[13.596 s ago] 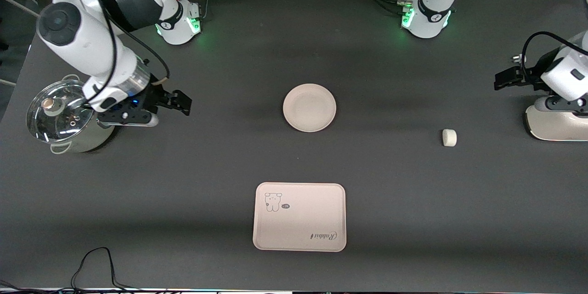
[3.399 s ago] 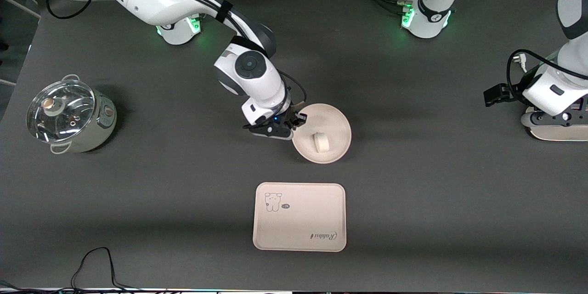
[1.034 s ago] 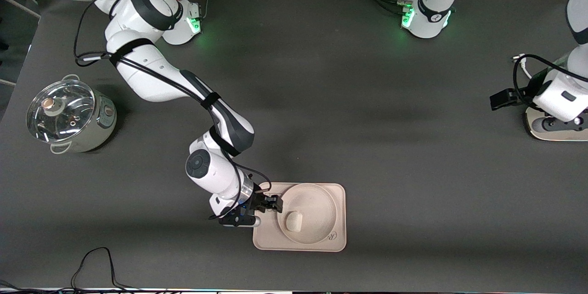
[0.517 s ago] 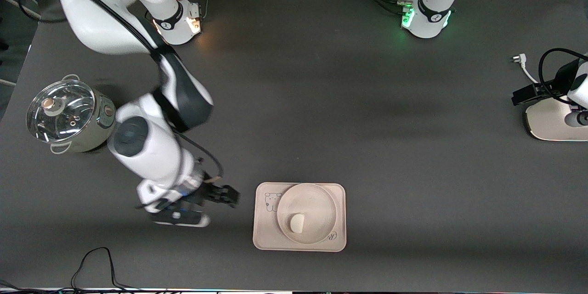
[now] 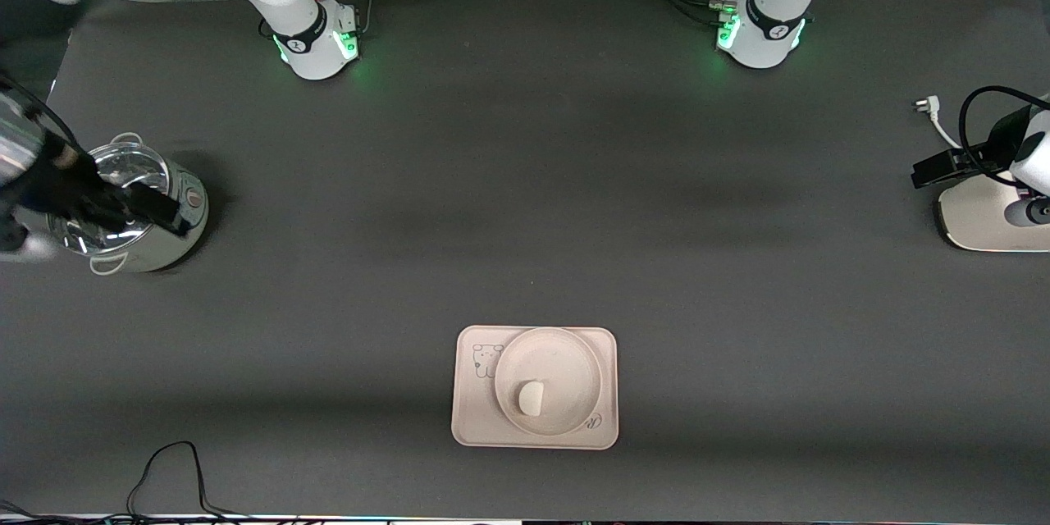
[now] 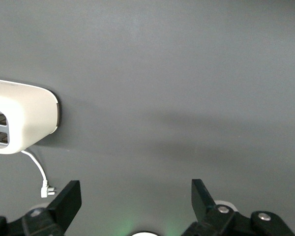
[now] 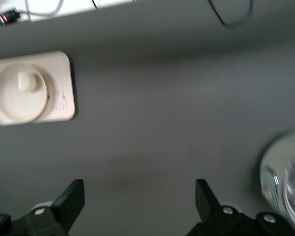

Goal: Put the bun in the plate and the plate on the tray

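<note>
The bun (image 5: 530,398) lies in the round plate (image 5: 559,359), and the plate rests on the rectangular tray (image 5: 474,420) near the front camera. The right wrist view shows the same stack: the bun (image 7: 25,81), the plate (image 7: 9,104) and the tray (image 7: 64,69). My right gripper (image 5: 152,212) is open and empty, up over the pot at the right arm's end of the table; its jaws stand wide apart in its wrist view (image 7: 140,196). My left gripper (image 5: 931,170) is open and empty beside the toaster; it also shows in its wrist view (image 6: 136,196).
A cream pot with a glass lid (image 5: 123,209) stands at the right arm's end and shows in the right wrist view (image 7: 285,182). A white toaster (image 5: 980,217) with its plug (image 5: 923,105) stands at the left arm's end, and shows in the left wrist view (image 6: 19,115). A black cable (image 5: 168,467) lies near the front edge.
My right gripper has let go of the plate's rim on the tray and drawn back, rising to over the pot. The plate with the bun stays on the tray. The left arm hardly moved.
</note>
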`<state>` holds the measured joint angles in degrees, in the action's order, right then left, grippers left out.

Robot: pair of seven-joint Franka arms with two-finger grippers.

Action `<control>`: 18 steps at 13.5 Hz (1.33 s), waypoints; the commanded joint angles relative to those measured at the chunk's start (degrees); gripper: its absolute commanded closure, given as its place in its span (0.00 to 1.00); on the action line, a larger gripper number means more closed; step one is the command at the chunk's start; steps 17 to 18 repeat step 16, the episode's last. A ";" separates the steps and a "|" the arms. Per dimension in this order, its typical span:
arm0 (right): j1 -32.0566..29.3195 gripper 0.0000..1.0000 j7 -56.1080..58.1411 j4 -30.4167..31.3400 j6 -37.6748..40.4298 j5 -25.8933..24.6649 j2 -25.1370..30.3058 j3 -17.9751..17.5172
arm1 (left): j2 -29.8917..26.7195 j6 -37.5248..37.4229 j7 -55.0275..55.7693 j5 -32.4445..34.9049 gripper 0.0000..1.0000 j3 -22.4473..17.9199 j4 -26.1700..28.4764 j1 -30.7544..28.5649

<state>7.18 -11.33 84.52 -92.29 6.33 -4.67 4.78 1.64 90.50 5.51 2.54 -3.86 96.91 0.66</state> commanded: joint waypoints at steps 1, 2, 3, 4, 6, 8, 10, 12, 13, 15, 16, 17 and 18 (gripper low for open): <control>-0.05 0.00 -2.73 9.58 -0.08 -1.39 5.88 -0.65 | -0.67 -0.94 0.29 -0.16 0.00 0.16 -0.14 -0.05; -1.01 0.00 -2.64 12.74 -0.78 -1.58 8.07 -1.35 | -0.67 -0.85 0.29 -0.16 0.00 0.16 -0.14 -0.05; -2.15 0.00 -2.64 14.77 -1.22 -1.58 9.84 -2.75 | -0.59 -0.85 0.29 -0.16 0.00 0.16 -0.14 -0.05; -3.99 0.00 -2.73 15.92 -1.22 -1.58 10.98 -4.15 | -0.59 -0.85 0.29 -0.16 0.00 0.16 -0.14 -0.05; -5.33 0.00 -2.91 17.07 -1.13 -1.58 11.79 -5.48 | -0.67 -1.12 0.38 -0.16 0.00 0.16 -0.23 -0.05; -5.50 0.00 -2.91 17.69 -1.13 -1.58 11.87 -5.48 | -0.67 -1.64 0.56 -0.16 0.00 0.25 -0.49 0.04; -6.12 0.00 -2.91 17.96 -1.31 -1.58 11.87 -5.57 | -0.41 -1.64 0.56 -0.16 0.00 0.25 -0.40 0.22; -6.21 0.00 -2.91 17.96 -1.40 -1.58 11.88 -6.62 | -0.50 -1.73 -0.66 -0.34 0.00 0.34 -0.49 -0.04; -5.86 0.00 -2.99 17.96 -1.75 -1.58 11.79 -6.63 | -0.59 -1.73 -1.02 -0.51 0.00 0.25 -0.49 -0.05; -5.59 0.00 -2.91 18.04 -2.27 -1.67 11.52 -6.71 | -0.85 -1.82 -1.02 -0.52 0.00 0.17 -0.58 -0.13; -5.51 0.00 -2.91 18.05 -2.62 -1.67 11.44 -6.71 | -0.85 -1.82 -1.02 -0.52 0.00 0.16 -0.58 -0.13; -5.51 0.00 -2.91 18.05 -2.62 -1.67 11.44 -6.71 | -0.85 -1.82 -1.02 -0.52 0.00 0.16 -0.58 -0.13; -5.51 0.00 -2.91 18.05 -2.62 -1.67 11.44 -6.71 | -0.85 -1.82 -1.02 -0.52 0.00 0.16 -0.58 -0.13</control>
